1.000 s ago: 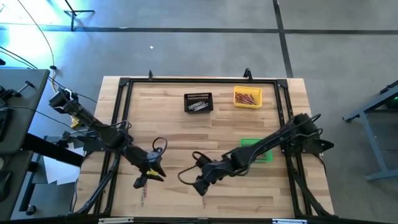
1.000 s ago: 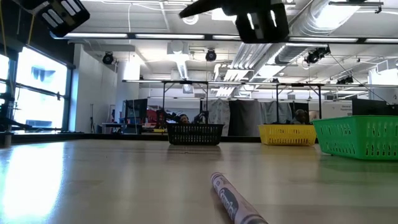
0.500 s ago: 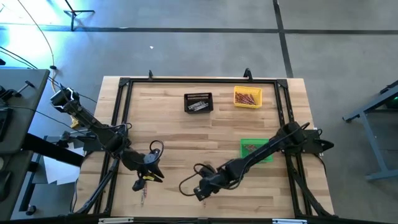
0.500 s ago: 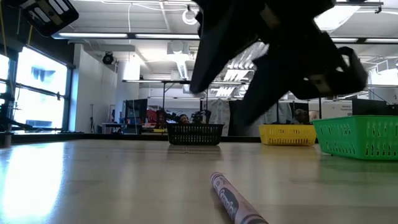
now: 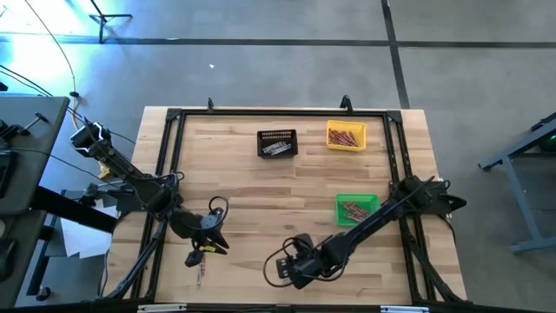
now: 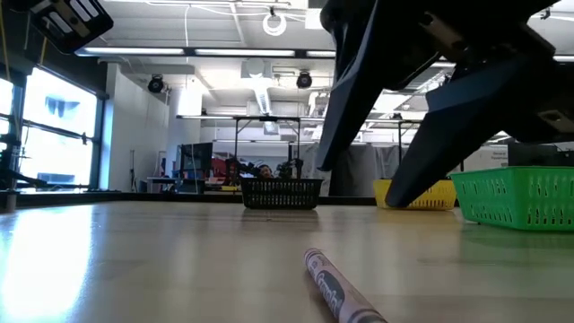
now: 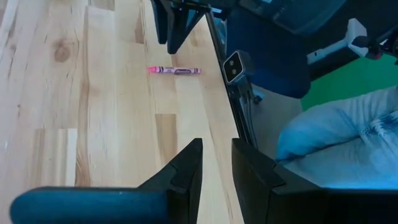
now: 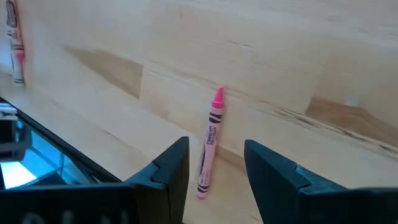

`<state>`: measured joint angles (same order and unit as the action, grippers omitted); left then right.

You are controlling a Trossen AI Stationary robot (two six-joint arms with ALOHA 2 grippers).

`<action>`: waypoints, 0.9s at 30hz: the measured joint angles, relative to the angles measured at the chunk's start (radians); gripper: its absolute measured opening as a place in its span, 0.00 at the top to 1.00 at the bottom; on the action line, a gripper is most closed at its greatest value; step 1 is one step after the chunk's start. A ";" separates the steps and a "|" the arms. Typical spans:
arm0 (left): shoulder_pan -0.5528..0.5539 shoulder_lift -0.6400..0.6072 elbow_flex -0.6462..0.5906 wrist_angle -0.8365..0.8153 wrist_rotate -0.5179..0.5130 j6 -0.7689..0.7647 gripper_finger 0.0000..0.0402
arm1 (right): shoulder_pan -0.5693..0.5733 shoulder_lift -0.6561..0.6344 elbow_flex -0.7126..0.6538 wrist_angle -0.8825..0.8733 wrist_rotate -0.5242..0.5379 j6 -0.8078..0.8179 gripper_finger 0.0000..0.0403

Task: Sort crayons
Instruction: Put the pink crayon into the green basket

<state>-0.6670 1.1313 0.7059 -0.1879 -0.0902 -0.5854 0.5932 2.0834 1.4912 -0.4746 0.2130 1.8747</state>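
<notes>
The right claw (image 8: 214, 165) hovers low, fingers wide apart, with a pink crayon (image 8: 211, 142) lying on the table (image 8: 261, 50) between them. The left claw (image 7: 216, 165), narrowly parted, holds nothing.

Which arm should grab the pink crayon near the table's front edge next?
Right. The right gripper hangs open with the pink crayon lined up between its fingers; the left gripper sits farther off.

Bright overhead light — blurred foreground
</notes>
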 joint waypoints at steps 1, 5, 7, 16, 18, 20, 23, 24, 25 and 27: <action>-0.001 0.000 0.000 0.000 0.000 -0.002 0.82 | 0.003 0.000 0.000 0.000 0.006 0.009 0.65; -0.012 0.000 0.000 -0.010 0.000 -0.005 0.82 | 0.009 0.004 0.002 0.009 0.013 0.038 0.65; -0.020 0.000 0.000 -0.011 0.001 -0.006 0.82 | 0.010 0.005 0.002 0.022 0.012 0.040 0.65; -0.061 0.000 0.000 -0.046 0.001 -0.006 0.82 | 0.014 0.036 0.091 -0.057 0.015 0.051 0.65; -0.065 0.000 0.000 -0.054 0.001 -0.014 0.82 | 0.015 0.079 0.144 -0.084 -0.009 0.035 0.65; -0.069 0.000 0.000 -0.058 0.001 -0.015 0.82 | 0.015 0.123 0.210 -0.145 -0.039 0.008 0.65; -0.074 0.000 0.000 -0.056 0.001 -0.015 0.82 | 0.013 0.190 0.331 -0.260 -0.055 -0.025 0.65; -0.074 0.000 0.000 -0.056 0.001 -0.015 0.82 | 0.011 0.212 0.376 -0.305 -0.057 -0.040 0.65; -0.074 0.000 0.000 -0.057 0.001 -0.015 0.82 | 0.009 0.233 0.415 -0.338 -0.058 -0.054 0.65; -0.074 0.000 0.000 -0.060 0.001 -0.015 0.82 | 0.004 0.275 0.485 -0.405 -0.062 -0.076 0.65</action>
<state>-0.7410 1.1313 0.7055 -0.2478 -0.0895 -0.6003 0.5968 2.3580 1.9757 -0.8798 0.1513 1.7986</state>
